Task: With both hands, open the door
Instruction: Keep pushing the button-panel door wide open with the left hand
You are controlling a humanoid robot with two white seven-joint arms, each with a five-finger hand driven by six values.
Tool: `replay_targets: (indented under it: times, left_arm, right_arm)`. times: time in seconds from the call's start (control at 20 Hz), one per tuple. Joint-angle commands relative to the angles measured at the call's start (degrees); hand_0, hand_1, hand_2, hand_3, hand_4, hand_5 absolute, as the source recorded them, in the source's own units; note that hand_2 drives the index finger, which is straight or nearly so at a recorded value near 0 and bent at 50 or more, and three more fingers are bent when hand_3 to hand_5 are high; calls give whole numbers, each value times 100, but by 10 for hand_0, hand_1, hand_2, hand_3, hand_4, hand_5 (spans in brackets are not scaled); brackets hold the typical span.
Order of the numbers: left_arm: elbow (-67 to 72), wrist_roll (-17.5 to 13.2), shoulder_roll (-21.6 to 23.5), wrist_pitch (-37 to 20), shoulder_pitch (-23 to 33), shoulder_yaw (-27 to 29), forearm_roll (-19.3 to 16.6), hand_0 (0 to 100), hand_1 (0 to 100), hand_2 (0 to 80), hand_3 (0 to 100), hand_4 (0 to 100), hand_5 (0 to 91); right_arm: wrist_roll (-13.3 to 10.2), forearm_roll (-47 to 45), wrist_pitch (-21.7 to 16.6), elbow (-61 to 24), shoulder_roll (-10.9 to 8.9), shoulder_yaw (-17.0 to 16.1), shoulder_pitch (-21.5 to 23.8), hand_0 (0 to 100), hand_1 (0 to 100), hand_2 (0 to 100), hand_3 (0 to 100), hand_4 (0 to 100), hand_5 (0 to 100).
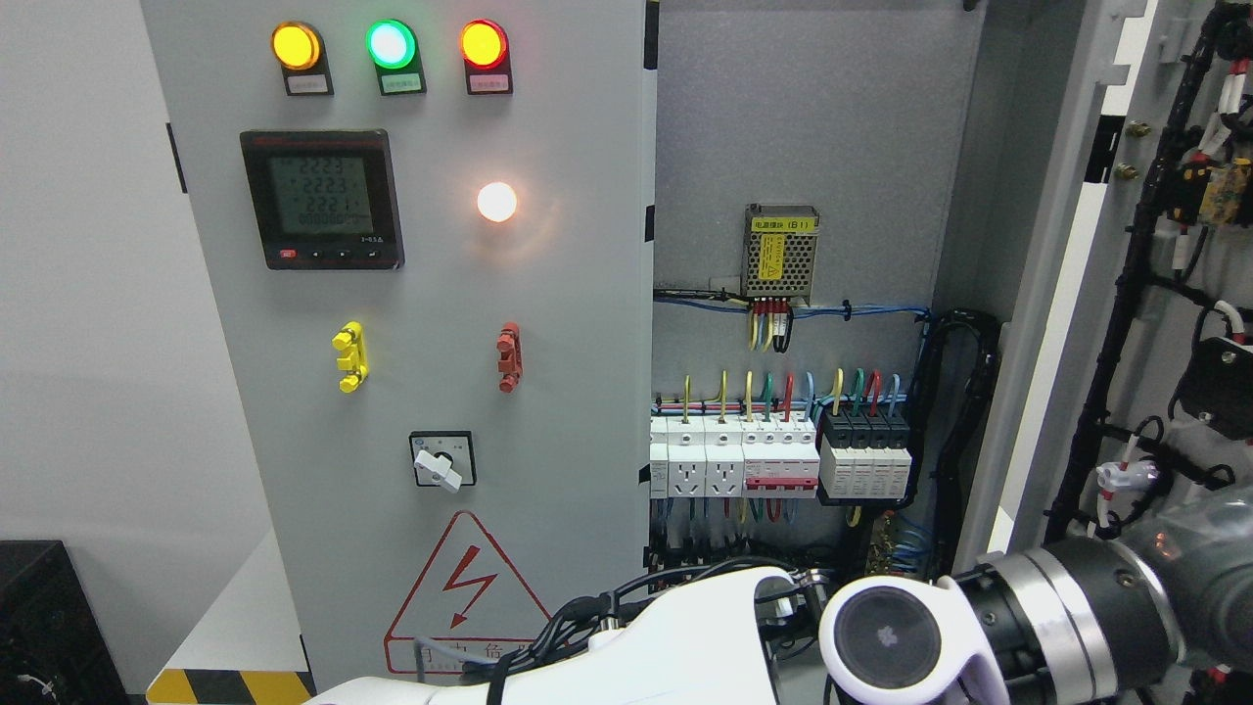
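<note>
The grey cabinet's left door point(548, 294) stands closed; it carries three lamps, a meter, a rotary switch and a warning triangle. The right door point(1155, 294) is swung open to the right, its inner side showing black cable bundles. Between them the cabinet interior point(803, 147) is exposed, with a power supply point(780, 253) and a row of breakers point(778, 455). My white left arm point(685, 636) enters at the bottom and runs across the cabinet's lower middle to the right edge of the view. My right arm point(1067, 607) is out of view. Neither hand shows.
A black box point(39, 617) sits at the lower left against the white wall. Yellow-black floor tape point(230, 685) runs along the cabinet's foot. A black cable conduit point(964, 431) runs down inside near the open door's hinge side.
</note>
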Motion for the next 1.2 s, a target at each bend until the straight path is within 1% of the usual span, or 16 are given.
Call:
replay_targets:
  times: [0.0, 0.55, 0.85, 0.95, 1.15]
  left_arm:
    - [36, -11, -14, 41, -31, -68, -8, 0, 0, 0, 0, 0, 0]
    - [-395, -11, 495, 49, -22, 19, 10, 0, 0, 0, 0, 0, 0]
    - [-632, -11, 873, 58, 13, 107, 36, 0, 0, 0, 0, 0, 0]
    - [-807, -11, 1101, 67, 31, 107, 115, 0, 0, 0, 0, 0, 0]
    - [-1185, -20, 1681, 58, 127, 116, 159, 0, 0, 0, 0, 0, 0]
  right_arm:
    - [-1, -62, 1, 1, 0, 0, 0, 0, 0, 0, 0, 0, 0]
    - [-1, -62, 1, 1, 0, 0, 0, 0, 0, 0, 0, 0, 0]
    - [-1, -62, 1, 1, 0, 0, 0, 0, 0, 0, 0, 0, 0]
    - [-1, -62, 1, 1, 0, 0, 0, 0, 0, 0, 0, 0, 0]
    - [-1, -62, 1, 1, 0, 0, 0, 0, 0, 0, 0, 0, 0]
